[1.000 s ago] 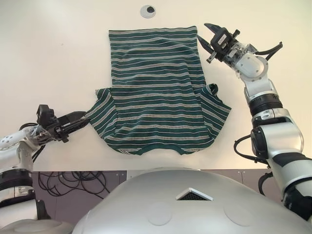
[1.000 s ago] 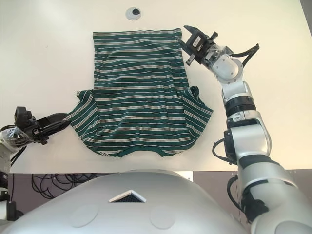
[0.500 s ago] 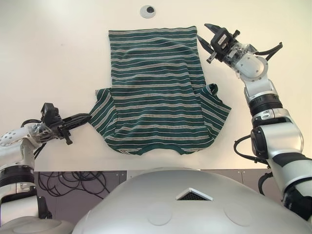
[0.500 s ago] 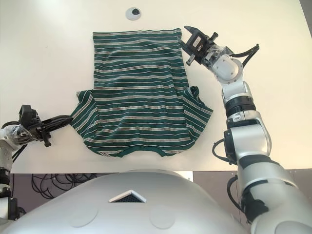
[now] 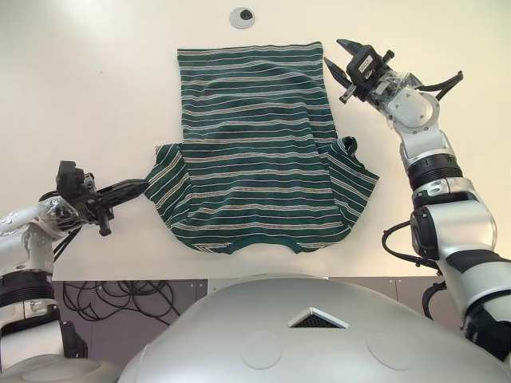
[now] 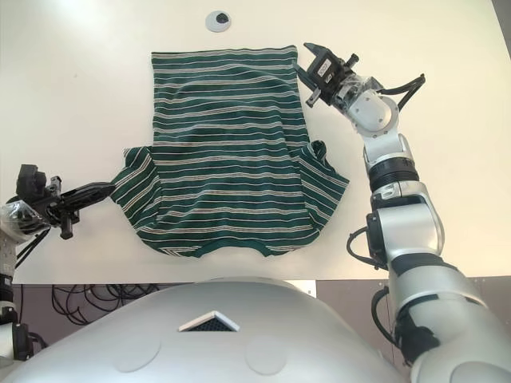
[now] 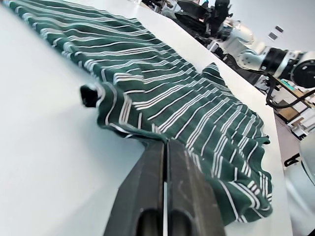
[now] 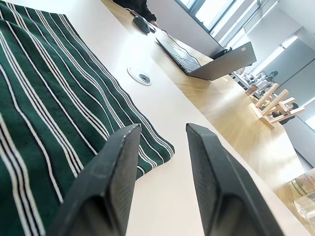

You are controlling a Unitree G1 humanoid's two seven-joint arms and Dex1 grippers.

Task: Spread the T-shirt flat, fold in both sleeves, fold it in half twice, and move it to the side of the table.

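Both fingers (image 7: 147, 191) of the left gripper (image 5: 137, 187) are pressed together at the left side of the white table (image 5: 88, 96), their tips touching the hem of the left sleeve; whether any cloth is pinched between them cannot be told. To their right a green striped T-shirt (image 5: 255, 144) lies mostly spread in the middle of the table, collar toward the robot, its right sleeve rumpled, with a round cable port (image 5: 242, 17) just beyond its far edge. Farther right, the right gripper (image 5: 334, 53) has its fingers spread apart just beside the shirt's far right corner.
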